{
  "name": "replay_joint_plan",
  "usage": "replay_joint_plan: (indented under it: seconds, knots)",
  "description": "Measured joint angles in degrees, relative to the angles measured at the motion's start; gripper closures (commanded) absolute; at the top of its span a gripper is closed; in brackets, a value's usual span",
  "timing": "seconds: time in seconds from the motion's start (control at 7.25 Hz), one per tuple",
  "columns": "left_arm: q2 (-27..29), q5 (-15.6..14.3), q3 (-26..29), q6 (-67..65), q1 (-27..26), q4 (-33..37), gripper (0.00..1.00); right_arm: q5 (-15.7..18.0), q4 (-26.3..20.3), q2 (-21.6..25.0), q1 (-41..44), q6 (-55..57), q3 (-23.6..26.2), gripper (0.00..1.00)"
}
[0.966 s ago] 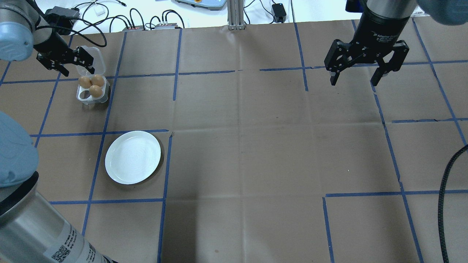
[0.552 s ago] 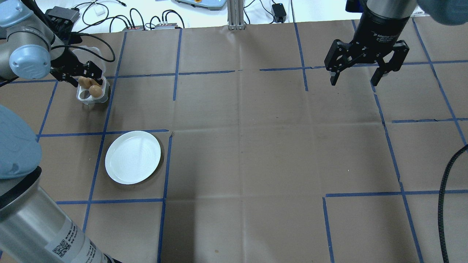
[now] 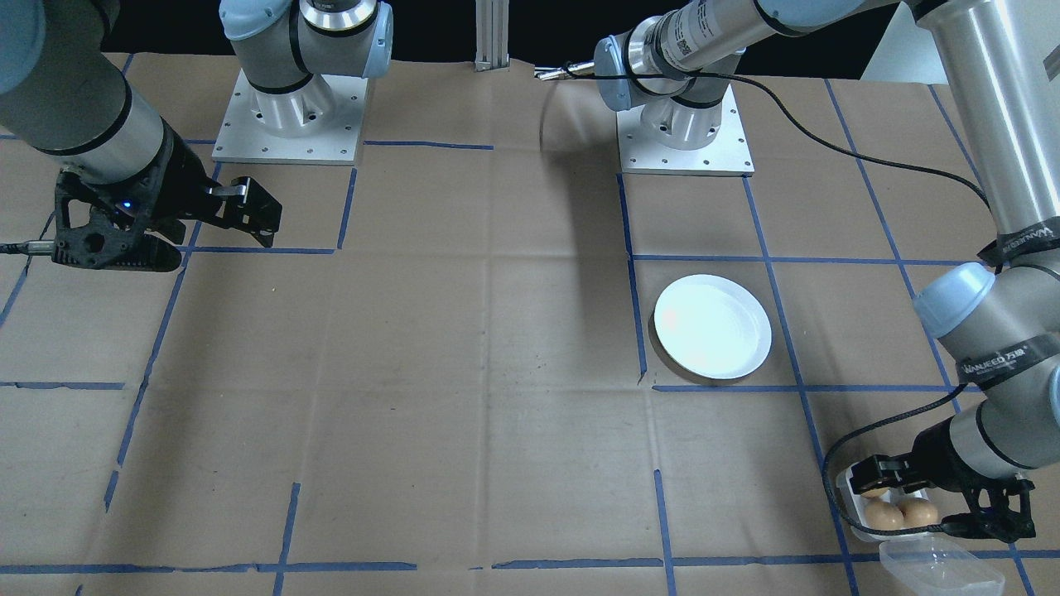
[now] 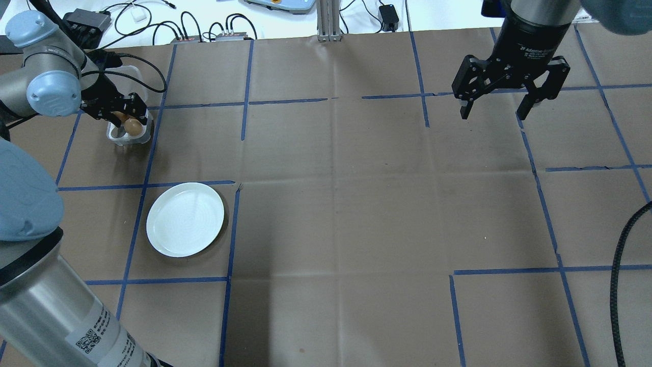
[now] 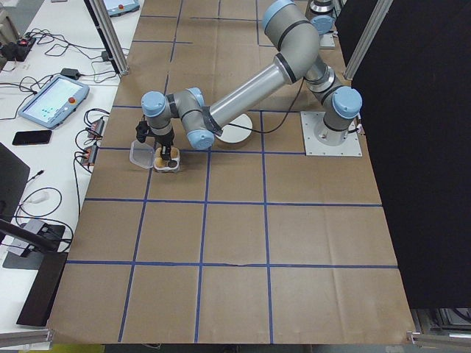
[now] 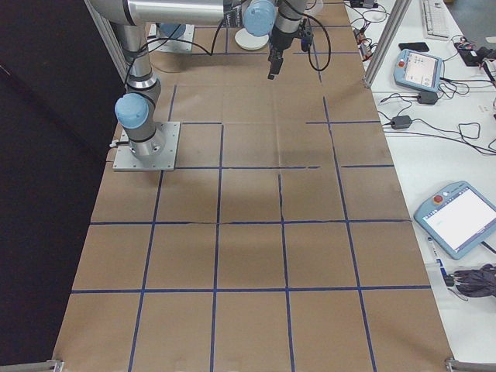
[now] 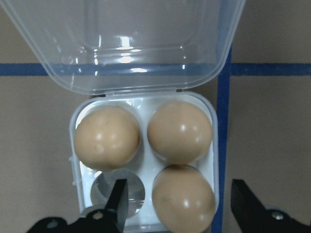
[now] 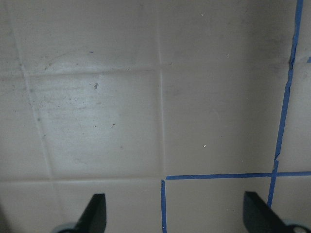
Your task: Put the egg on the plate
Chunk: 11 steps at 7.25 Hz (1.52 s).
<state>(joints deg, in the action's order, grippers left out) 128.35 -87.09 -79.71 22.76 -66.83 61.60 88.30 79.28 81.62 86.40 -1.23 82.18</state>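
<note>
Brown taped table (image 4: 326, 214): the left gripper (image 7: 177, 204), fingers spread, straddles one egg (image 7: 183, 199) in the tray (image 7: 80, 155). Right gripper (image 4: 496, 107) hangs spread wide; the plate (image 4: 185, 219) sits bare.

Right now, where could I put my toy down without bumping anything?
The wide brown paper between the round white plate and the open right gripper is bare. It is crowded at the corner where the open left gripper hangs over the white egg tray with three brown eggs.

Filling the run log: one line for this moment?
left gripper: open over egg tray | eggs: three | plate: empty | right gripper: open, idle
</note>
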Motion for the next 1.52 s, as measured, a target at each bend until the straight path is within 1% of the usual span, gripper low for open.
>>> replay_joint_plan:
  seconds: [0.14, 0.28, 0.41, 0.55, 0.69, 0.83, 1.24, 1.52]
  knots:
    - [-0.02, -0.08, -0.04, -0.09, -0.11, 0.05, 0.36, -0.03, 0.0, 0.0, 0.0, 0.0, 0.0, 0.0]
    - [-0.04, -0.12, -0.07, -0.19, -0.18, 0.12, 0.41, -0.05, 0.0, -0.01, 0.0, 0.0, 0.0, 0.0]
    - [-0.04, -0.13, -0.08, -0.22, -0.19, 0.16, 0.47, -0.04, 0.0, 0.0, 0.0, 0.0, 0.0, 0.0]
    - [-0.04, -0.16, -0.1, -0.2, -0.15, 0.18, 0.56, -0.02, 0.0, 0.01, 0.0, 0.0, 0.0, 0.0]
    - [-0.04, -0.17, -0.1, -0.18, -0.12, 0.23, 0.69, -0.04, 0.0, 0.02, 0.0, 0.0, 0.0, 0.0]
    - [-0.05, -0.18, -0.1, -0.18, -0.13, 0.36, 0.77, -0.05, 0.0, 0.02, 0.0, 0.0, 0.0, 0.0]
    - [-1.34, -0.55, 0.21, -0.15, -0.17, 1.53, 0.78, -0.06, 0.0, 0.03, 0.0, 0.0, 0.0, 0.0]
    - [-5.35, -1.53, 0.43, -0.12, -0.19, 5.28, 0.78, -0.06, 0.0, 0.03, 0.0, 0.0, 0.0, 0.0]
